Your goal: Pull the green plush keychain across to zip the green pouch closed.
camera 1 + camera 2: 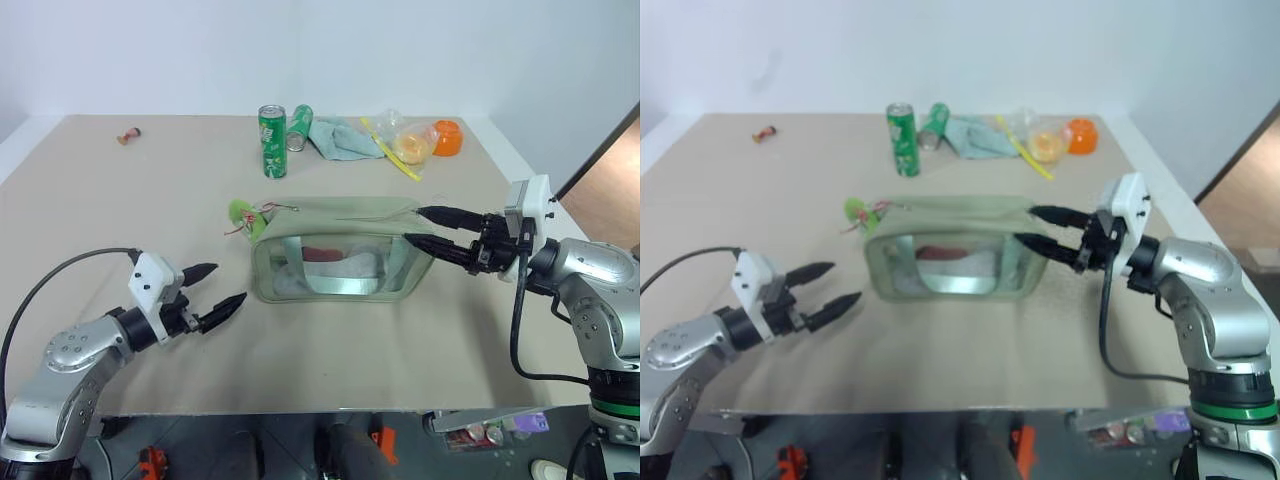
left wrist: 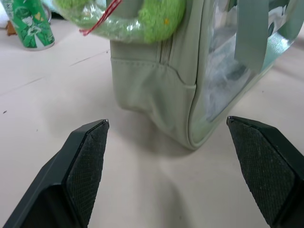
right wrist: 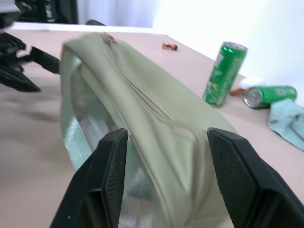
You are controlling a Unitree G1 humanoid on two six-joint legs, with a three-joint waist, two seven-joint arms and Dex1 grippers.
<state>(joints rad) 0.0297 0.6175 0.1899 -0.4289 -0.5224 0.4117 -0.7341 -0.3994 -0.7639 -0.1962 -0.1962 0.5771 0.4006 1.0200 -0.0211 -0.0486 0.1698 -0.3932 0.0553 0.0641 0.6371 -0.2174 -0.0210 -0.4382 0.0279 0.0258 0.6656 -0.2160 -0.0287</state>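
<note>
Mid-table, on the tan tabletop (image 1: 120,220), sits the green pouch (image 1: 340,262), clear side panel facing the robot, zipper running along its top. Green plush keychain (image 1: 243,212) hangs off the pouch's top corner at the robot's left end, pink-red cord trailing beside it.

Left gripper (image 1: 218,290): fingers spread wide, holding nothing, pointing toward the pouch's left end. It sits near that end but apart from it, lower than the keychain. In the left wrist view the keychain (image 2: 124,20) shows above and between the two fingertips (image 2: 90,156), with the pouch's end seen through the gap and bare table below it.

Right gripper (image 1: 420,227): at the pouch's opposite end, far from the keychain. Jaws part-open, straddling the pouch's top right edge, one finger above it and one in front; the right wrist view shows fabric between the pads (image 3: 112,166). Cannot tell whether they press it.

Behind the pouch: upright green can (image 1: 272,141), a second can lying down (image 1: 298,127), teal cloth (image 1: 342,138), orange item (image 1: 447,137).
</note>
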